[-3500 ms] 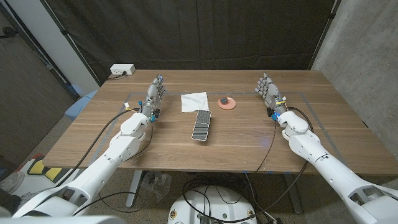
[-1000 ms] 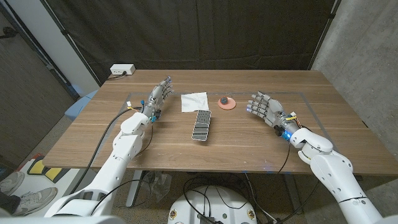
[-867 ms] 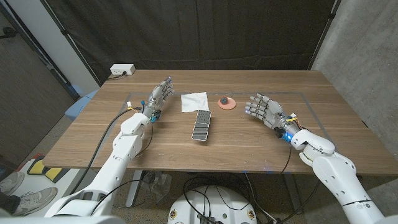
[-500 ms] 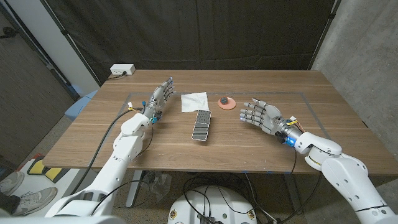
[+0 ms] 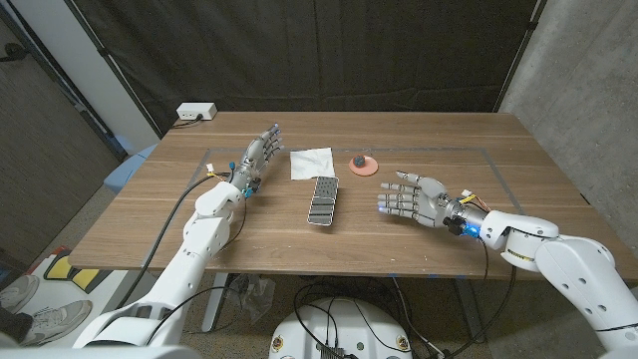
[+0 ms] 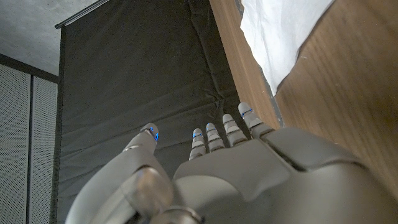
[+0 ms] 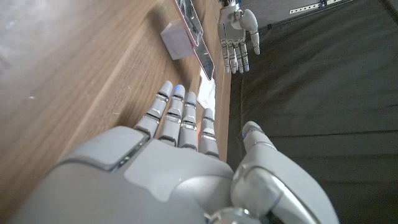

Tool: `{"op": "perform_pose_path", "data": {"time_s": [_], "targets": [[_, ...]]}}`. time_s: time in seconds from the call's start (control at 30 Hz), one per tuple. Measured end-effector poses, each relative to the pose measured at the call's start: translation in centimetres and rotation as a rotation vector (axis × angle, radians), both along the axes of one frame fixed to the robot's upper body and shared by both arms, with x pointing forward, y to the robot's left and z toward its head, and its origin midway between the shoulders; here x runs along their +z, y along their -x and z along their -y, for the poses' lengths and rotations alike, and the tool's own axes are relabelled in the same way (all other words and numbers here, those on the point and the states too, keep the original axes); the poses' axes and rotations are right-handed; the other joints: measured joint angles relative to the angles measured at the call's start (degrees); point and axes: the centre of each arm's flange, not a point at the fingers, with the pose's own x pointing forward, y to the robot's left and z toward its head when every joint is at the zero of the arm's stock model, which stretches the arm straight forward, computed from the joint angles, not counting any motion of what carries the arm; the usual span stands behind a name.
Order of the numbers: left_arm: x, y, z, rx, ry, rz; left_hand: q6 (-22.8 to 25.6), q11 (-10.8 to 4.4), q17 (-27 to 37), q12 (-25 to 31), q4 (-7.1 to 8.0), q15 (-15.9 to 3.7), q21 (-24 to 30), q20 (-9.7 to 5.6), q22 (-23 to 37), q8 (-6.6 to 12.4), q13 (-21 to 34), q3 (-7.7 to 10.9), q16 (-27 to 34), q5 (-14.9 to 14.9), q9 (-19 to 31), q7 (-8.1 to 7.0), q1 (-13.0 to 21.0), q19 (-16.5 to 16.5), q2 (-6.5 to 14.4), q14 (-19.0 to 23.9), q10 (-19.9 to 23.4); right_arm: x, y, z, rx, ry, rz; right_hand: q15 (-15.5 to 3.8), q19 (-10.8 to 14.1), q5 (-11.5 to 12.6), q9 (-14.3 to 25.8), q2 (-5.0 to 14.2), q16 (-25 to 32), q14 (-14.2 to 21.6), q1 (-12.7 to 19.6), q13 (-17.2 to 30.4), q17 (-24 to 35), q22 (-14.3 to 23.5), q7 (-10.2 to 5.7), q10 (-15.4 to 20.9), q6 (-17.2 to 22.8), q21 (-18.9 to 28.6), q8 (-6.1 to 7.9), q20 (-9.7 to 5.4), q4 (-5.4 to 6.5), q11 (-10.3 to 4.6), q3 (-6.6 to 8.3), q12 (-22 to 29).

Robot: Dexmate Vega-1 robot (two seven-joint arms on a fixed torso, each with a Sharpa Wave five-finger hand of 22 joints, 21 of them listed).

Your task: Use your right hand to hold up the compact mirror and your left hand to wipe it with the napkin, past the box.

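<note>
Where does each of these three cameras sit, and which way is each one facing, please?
Head view: on the robot's head, looking down at the table, both arms, left robot hand and right robot hand.
Left wrist view: behind the left robot hand, facing the dark curtain.
Right wrist view: behind the right robot hand, facing the box.
Shared: napkin, left robot hand.

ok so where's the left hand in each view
Head view: left hand stands left of the napkin, fingers toward the table's far edge.
Left wrist view: it is that arm's own hand, seen from behind in the lower part, with the napkin beyond its fingers.
Right wrist view: small and far off, past the box, against the curtain.
Shared landmark: the dark curtain behind the table.
</note>
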Motion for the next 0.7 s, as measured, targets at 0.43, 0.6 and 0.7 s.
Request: {"op": "perform_pose_path", "data": {"time_s": [0.43, 0.6, 0.7], "targets": [[0.1, -0.9, -0.1, -0.004, 0.004, -0.01, 0.0, 0.0, 0.0, 0.0, 0.16, 0.2, 0.0, 0.0, 0.0, -0.45, 0.0, -0.17, 0.0, 0.0, 0.0, 0.0, 0.0, 0.0, 0.0, -0.42, 0.0, -1.2, -0.3, -0.9, 0.123, 0.031, -0.188, -0.1, 1.85, 0.0, 0.0, 0.21, 0.0, 1.92, -0.84, 0.0, -0.01, 0.23, 0.92, 1.94, 0.92, 1.33, -0.34, -0.01, 1.27, 1.24, 0.31, 0.0], [0.1, -1.2, 0.0, -0.007, 0.004, -0.014, 0.0, 0.0, 0.0, 0.0, 0.16, 0.2, 0.0, 0.0, 0.0, -0.45, 0.0, -0.16, 0.0, 0.01, 0.0, 0.0, 0.0, 0.0, 0.0, -0.42, 0.0, -1.9, -0.5, -1.6, 0.17, 0.005, -0.253, -0.03, 1.84, 0.0, 0.01, 0.0, 0.0, 2.46, -1.05, 0.0, -0.01, 0.5, 1.03, 2.17, 1.43, 1.33, -0.34, 0.0, 1.58, 1.0, 0.63, 0.0], [0.1, -1.4, 0.1, -0.008, 0.005, -0.017, 0.0, 0.0, 0.0, 0.0, 0.16, 0.2, 0.0, 0.0, 0.0, -0.45, 0.0, -0.16, 0.0, 0.01, 0.0, 0.0, 0.0, 0.0, 0.0, -0.42, 0.0, -2.2, -0.4, -2.0, 0.197, -0.008, -0.284, -0.11, 1.84, 0.0, 0.01, 0.0, 0.0, 2.54, -1.05, 0.0, -0.01, 0.5, 1.03, 2.25, 1.43, 1.33, -0.34, 0.0, 1.58, 0.93, 0.64, 0.0]]}}
